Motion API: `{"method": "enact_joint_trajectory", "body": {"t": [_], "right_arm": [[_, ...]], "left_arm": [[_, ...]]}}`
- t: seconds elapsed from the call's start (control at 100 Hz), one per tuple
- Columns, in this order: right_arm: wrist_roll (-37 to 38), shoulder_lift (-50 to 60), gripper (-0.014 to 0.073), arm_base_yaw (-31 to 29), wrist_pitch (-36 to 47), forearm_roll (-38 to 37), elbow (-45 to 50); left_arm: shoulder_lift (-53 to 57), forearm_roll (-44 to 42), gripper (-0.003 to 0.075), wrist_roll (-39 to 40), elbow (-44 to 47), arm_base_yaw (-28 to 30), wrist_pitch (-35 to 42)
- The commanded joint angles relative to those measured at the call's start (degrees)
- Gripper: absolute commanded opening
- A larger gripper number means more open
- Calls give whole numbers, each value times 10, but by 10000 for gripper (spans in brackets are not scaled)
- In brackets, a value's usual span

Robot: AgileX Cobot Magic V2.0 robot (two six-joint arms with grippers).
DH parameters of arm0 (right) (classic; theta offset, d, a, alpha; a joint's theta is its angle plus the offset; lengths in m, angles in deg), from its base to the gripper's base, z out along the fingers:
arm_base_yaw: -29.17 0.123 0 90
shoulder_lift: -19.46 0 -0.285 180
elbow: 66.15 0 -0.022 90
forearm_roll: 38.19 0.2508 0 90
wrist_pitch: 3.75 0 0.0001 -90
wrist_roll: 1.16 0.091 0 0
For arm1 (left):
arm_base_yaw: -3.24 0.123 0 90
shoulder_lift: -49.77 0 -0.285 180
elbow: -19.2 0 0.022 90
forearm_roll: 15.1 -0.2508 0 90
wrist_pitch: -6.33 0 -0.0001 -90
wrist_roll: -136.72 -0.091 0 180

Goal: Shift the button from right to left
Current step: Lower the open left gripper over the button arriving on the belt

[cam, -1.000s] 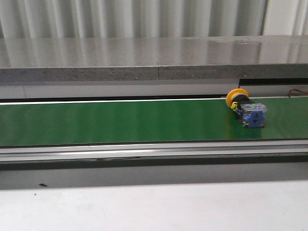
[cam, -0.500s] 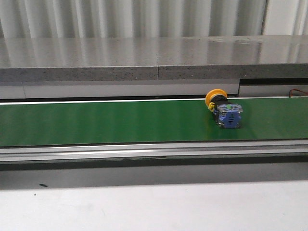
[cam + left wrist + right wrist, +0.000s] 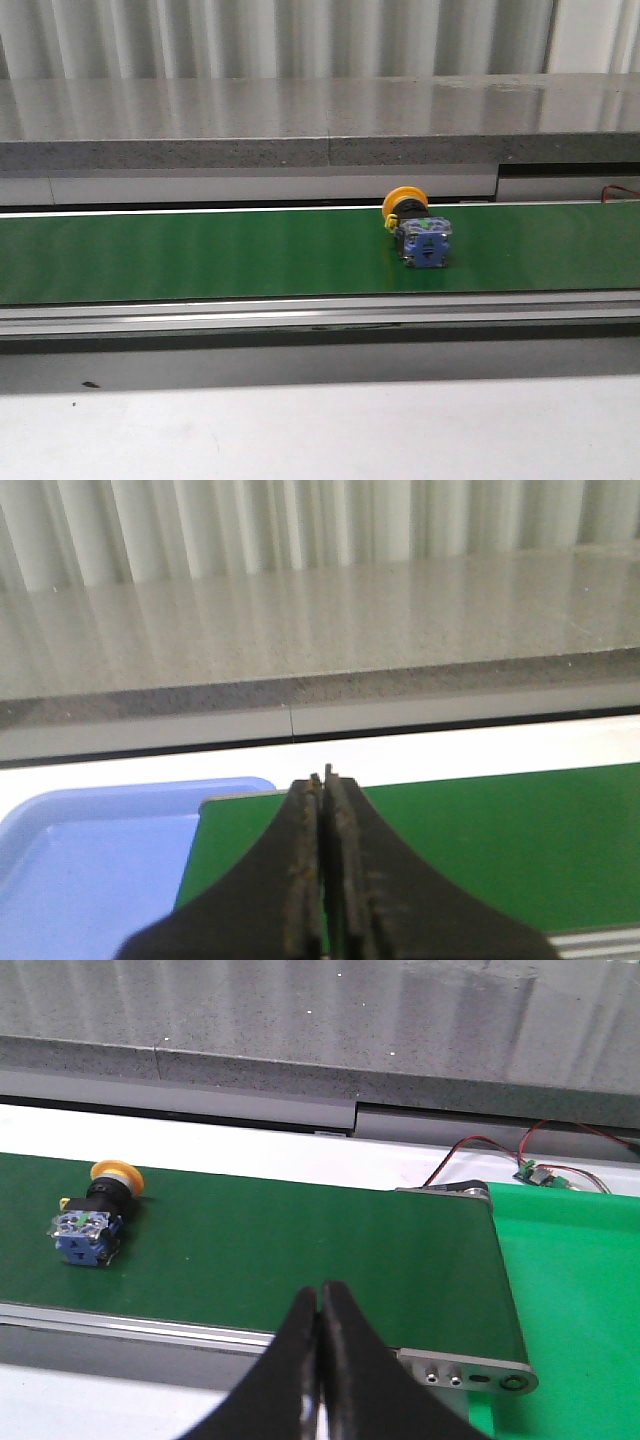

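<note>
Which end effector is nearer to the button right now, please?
Right. The right end effector has the button in view on the belt; the left end effector is at the belt's far left end, button unseen.

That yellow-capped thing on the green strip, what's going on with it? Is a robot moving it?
Nothing is holding it. The push-button switch lies on its side on the green conveyor belt, right of the belt's middle in the front view, and has travelled leftward over the last second. Both the left gripper and the right gripper have their fingers shut on nothing. A blue tray sits at the belt's left end.
</note>
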State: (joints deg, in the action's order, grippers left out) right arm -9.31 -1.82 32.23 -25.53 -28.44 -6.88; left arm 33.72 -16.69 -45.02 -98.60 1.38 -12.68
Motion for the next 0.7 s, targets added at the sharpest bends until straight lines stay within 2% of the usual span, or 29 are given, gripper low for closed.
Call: {"method": "enact_joint_trajectory", "body": {"t": [0.0,0.14,0.21,0.28,0.4,0.45,0.51,0.6,0.69], "right_arm": [[-5,-5,-67,1,45,1,-15],[-5,-5,-67,1,45,1,-15],[-5,-5,-67,1,45,1,-15],[-5,-5,-67,1,45,1,-15],[-5,-5,-67,1,45,1,-15],[-5,-5,-67,1,45,1,-15],[-5,-5,-67,1,45,1,-15],[-5,-5,-67,1,45,1,-15],[-5,-5,-67,1,45,1,-15]], "left_arm": [[-52,16,-21,3,-48,-4,9],[-134,19,-9,3,-101,-4,-39],[-172,30,63,2,-125,-4,-59],[-207,47,204,2,-146,-4,-74],[-254,59,529,2,-170,-4,-75],[-268,58,603,2,-175,-4,-60],[-282,58,632,2,-175,-4,-46],[-300,59,615,2,-175,-4,-24],[-315,100,593,4,-177,-4,-10]]}}
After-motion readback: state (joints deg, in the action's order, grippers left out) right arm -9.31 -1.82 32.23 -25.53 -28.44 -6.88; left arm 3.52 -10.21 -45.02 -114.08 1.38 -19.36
